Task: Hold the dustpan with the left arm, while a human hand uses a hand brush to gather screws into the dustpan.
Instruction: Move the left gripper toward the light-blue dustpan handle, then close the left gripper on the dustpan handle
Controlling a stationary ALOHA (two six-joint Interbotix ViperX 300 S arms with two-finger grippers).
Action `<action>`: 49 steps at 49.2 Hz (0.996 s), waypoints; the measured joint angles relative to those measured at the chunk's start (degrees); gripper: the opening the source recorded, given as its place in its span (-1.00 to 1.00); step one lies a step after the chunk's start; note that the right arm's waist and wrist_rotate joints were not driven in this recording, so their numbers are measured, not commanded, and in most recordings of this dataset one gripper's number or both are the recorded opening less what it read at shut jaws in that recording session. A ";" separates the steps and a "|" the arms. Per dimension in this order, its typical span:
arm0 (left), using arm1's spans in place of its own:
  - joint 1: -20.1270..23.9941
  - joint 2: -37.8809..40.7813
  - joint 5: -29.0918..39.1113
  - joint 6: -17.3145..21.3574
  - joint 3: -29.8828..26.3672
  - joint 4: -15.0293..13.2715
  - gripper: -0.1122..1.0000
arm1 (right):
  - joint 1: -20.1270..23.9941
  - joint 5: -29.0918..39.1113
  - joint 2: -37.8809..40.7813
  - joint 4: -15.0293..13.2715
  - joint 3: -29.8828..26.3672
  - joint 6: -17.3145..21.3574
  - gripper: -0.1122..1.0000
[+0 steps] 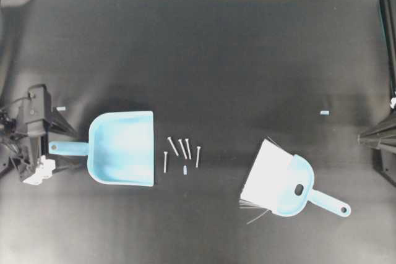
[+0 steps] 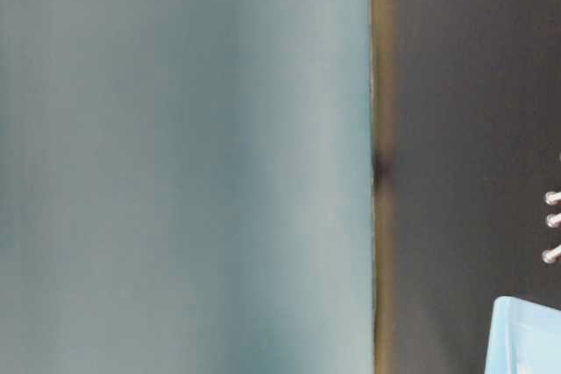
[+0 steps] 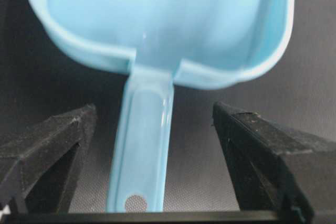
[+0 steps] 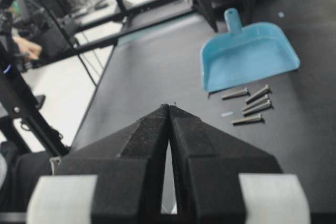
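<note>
We noted the left gripper point(image 3: 152, 145) wide open astride the light blue plastic dustpan point(image 1: 124, 148)'s handle, gripping nothing; an off-centre closure, apparently likely, could skew it away from the thin grey metal screws point(image 1: 181, 151).

Your overhead view looks straight down on the black table point(image 1: 204, 54), wide enough to take in both arms at the side edges.

Your table-level view sits very close to a blurred teal wall point(image 2: 184, 164) that fills most of the frame; only a strip of table shows at the right, with a corner of the dustpan point(image 2: 526, 339) and three screws point(image 2: 552, 225).

Your left wrist camera looks out between the spread fingers point(image 3: 47, 156) at close range, onto the dustpan's handle.

Your right wrist camera looks along its closed fingertips point(image 4: 169, 109) across the table, from far off, toward the dustpan point(image 4: 247, 56) and screws point(image 4: 251, 103); overhead shares these.
</note>
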 measured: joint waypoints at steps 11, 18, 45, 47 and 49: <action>0.09 1.05 -1.49 0.35 -0.35 0.00 0.77 | 0.00 0.00 0.00 0.00 0.09 0.09 -0.80; 0.00 1.05 -1.93 0.44 -0.35 0.00 0.77 | 0.00 0.00 -0.09 0.00 0.26 0.09 -0.80; -1.05 10.90 3.08 2.11 -5.54 0.09 0.75 | 0.00 0.00 -0.09 0.00 0.35 0.09 -0.80; -1.05 10.90 3.08 2.11 -5.54 0.09 0.74 | 0.00 0.00 -0.09 0.00 0.35 0.00 -0.80; -1.05 10.72 2.99 2.11 -5.45 0.09 0.73 | 0.00 0.00 -0.09 0.00 0.35 0.00 -0.80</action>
